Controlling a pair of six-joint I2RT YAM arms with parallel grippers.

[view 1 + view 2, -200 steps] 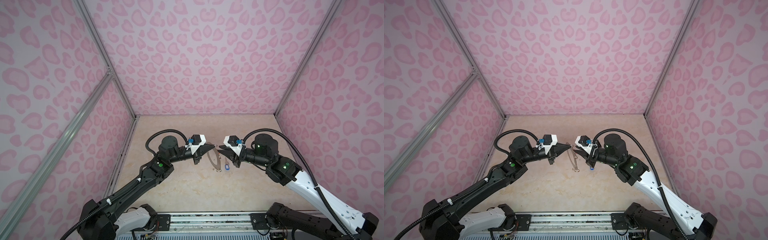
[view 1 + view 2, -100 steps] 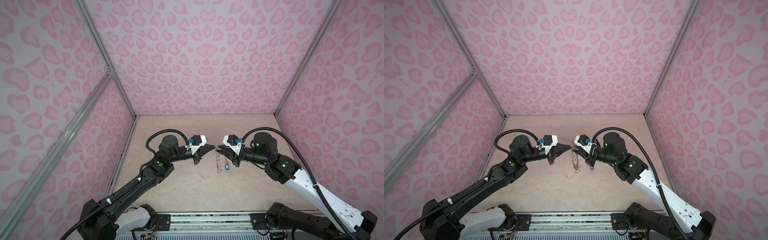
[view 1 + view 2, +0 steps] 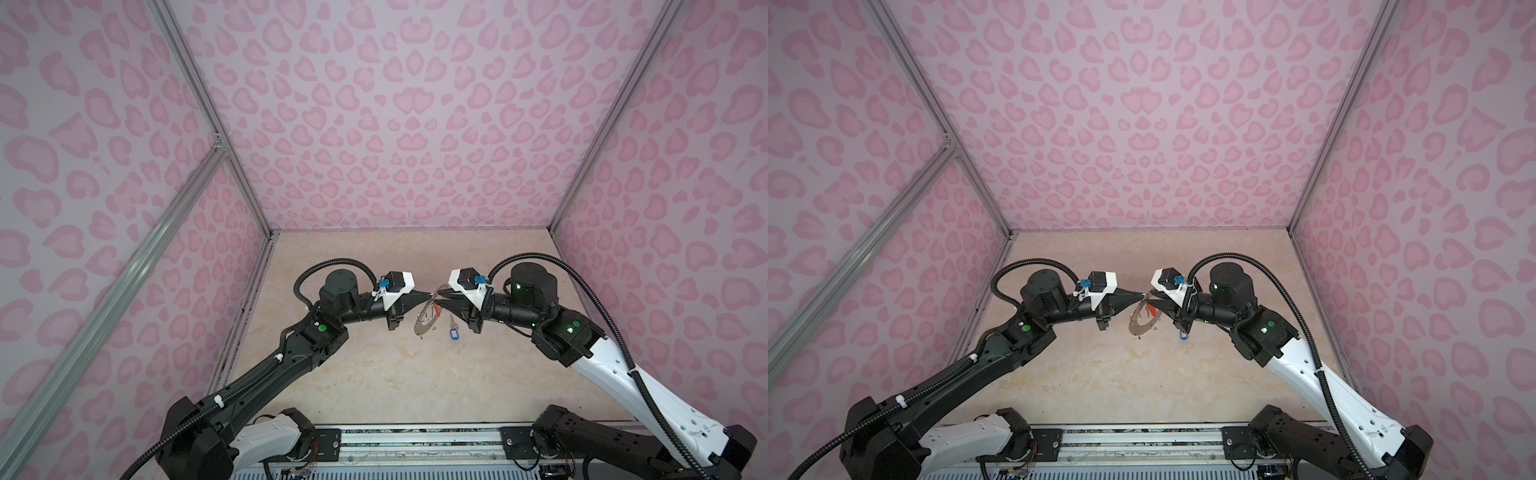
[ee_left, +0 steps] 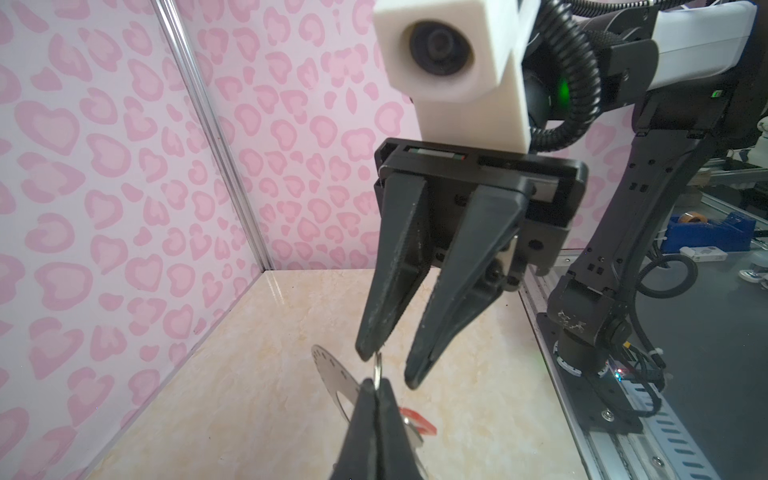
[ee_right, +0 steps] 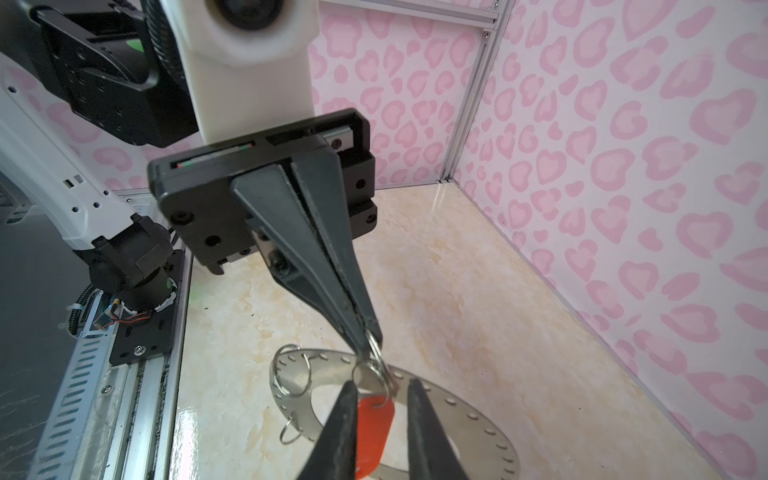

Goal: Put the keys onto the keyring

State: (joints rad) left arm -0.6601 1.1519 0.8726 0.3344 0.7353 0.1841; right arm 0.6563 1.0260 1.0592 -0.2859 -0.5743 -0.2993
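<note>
Hardly moved: right jaws, tips now meeting left jaws. Left: clamped shut on wire loop (image 5: 374, 345) of keyring (image 5: 465, 409), which hangs below. Right: slightly apart, empty, one tip touching loop. Beneath dangles red-tagged key (image 5: 374, 419); blue-tagged key (image 3: 453, 333) lies on table (image 3: 374, 374). Risk: sideways nudge twists loop free, keyring drops.

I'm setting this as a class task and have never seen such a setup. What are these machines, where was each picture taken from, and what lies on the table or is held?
Two robot arms with pincer grippers stand in a pink-walled booth. Two pictures look down from overhead; two come from cameras on the arms' wrists. The left gripper is shut on a wire loop of the keyring, a grey holed disc. The right gripper is open, one fingertip at that loop. A red-tagged key sits close by; a blue-tagged key lies on the table.
</note>
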